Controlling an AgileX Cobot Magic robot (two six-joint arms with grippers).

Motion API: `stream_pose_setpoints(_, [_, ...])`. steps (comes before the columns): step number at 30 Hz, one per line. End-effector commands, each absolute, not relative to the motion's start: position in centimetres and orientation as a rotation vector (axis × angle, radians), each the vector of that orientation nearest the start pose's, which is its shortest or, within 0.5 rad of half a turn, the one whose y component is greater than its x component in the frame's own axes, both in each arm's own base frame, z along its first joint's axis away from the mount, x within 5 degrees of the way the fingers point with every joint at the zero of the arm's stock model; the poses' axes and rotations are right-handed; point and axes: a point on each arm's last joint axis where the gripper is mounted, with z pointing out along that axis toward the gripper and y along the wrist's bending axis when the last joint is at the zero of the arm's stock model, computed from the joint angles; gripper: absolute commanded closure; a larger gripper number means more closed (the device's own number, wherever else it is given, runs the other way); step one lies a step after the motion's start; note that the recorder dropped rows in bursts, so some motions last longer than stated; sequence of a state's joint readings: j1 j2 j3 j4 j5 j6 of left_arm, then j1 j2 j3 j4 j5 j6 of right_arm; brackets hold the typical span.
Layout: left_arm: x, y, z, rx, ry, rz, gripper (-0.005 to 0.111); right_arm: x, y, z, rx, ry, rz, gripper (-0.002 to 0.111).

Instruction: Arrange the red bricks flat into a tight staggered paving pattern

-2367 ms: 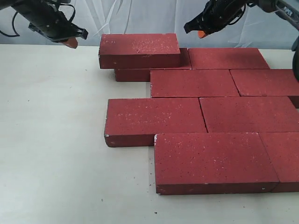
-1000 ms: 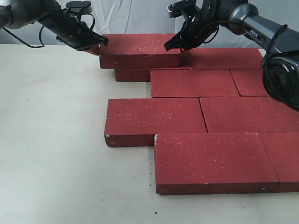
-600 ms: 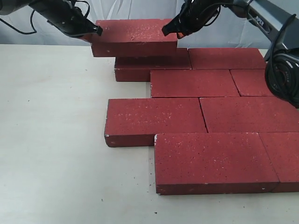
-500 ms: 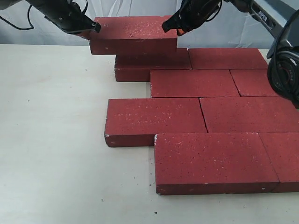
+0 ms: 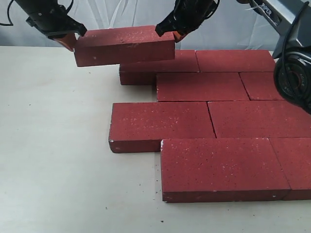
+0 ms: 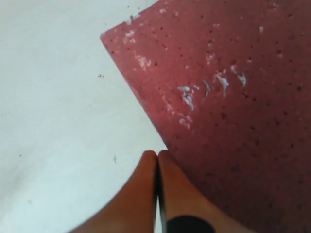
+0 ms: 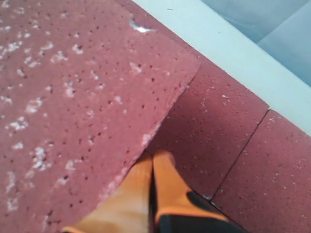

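One red brick hangs in the air at the back left, tilted with its left end lower. It is squeezed endwise between my two arms. My left gripper is shut, with its orange fingertips pressed against the brick's left end. At the right end, my right gripper is shut too, with its fingertips against the edge. Several other red bricks lie flat in staggered rows, from the back row to the front row. The back-row brick lies under the lifted one.
The pale table stretches bare to the left of the paving. A third-row brick juts furthest left. A white curtain hangs behind. A link of the right arm hangs at the right edge over the bricks.
Both grippers came down to the ends of the top back brick, then raised it off the brick beneath and carried it left. Its left end has dipped.
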State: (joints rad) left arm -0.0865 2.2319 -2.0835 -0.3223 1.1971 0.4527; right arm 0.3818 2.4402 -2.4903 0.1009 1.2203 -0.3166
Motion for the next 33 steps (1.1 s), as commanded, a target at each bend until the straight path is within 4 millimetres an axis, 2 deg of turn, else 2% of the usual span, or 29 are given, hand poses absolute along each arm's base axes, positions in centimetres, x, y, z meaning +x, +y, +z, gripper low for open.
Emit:
stream_pose_setpoints(1, [46.0, -5.6, 25.9, 0.571, 2.667, -0.388, 0.107, 47.8, 22.1, 26.4, -0.898, 2.471, 0.231, 0.109])
stream_pose_setpoints(4, [44.6, -4.3, 25.9, 0.531, 2.654, -0.355, 0.107, 46.9, 23.6, 26.7, -0.922, 2.460, 0.248, 0.109])
stream_pose_setpoints(10, [41.6, -1.1, 25.4, 0.428, 2.681, -0.315, 0.107, 44.4, 28.0, 26.7, -1.014, 2.432, 0.285, 0.109])
stream_pose_setpoints(13, [39.1, 2.1, 24.7, 0.312, 2.701, -0.245, 0.107, 42.6, 30.8, 26.6, -1.044, 2.430, 0.319, 0.109])
stream_pose_setpoints(16, [37.9, 3.8, 23.7, 0.206, 2.682, -0.212, 0.107, 41.3, 32.6, 26.3, -1.080, 2.426, 0.338, 0.109])
stream_pose_setpoints(18, [37.4, 4.4, 22.4, 0.167, 2.677, -0.185, 0.107, 40.4, 34.3, 25.1, -1.128, 2.426, 0.345, 0.109])
stream_pose_setpoints(20, [37.0, 4.5, 20.9, 0.142, 2.665, -0.147, 0.107, 40.4, 35.8, 22.7, -1.148, 2.421, 0.355, 0.109])
stream_pose_setpoints(23, [36.8, 4.9, 20.1, 0.104, 2.659, -0.082, 0.107, 40.4, 37.0, 20.0, -1.154, 2.429, 0.389, 0.109])
stream_pose_setpoints(27, [36.8, 5.4, 19.5, 0.067, 2.671, -0.021, 0.107, 40.8, 37.7, 17.8, -1.134, 2.423, 0.416, 0.109])
stream_pose_setpoints(30, [36.8, 5.5, 17.9, 0.073, 2.705, -0.017, 0.107, 41.0, 37.8, 16.1, -1.148, 2.444, 0.399, 0.109])
stream_pose_setpoints(33, [37.0, 5.7, 16.7, 0.067, 2.726, 0.001, 0.107, 41.2, 37.8, 15.4, -1.154, 2.440, 0.362, 0.109])
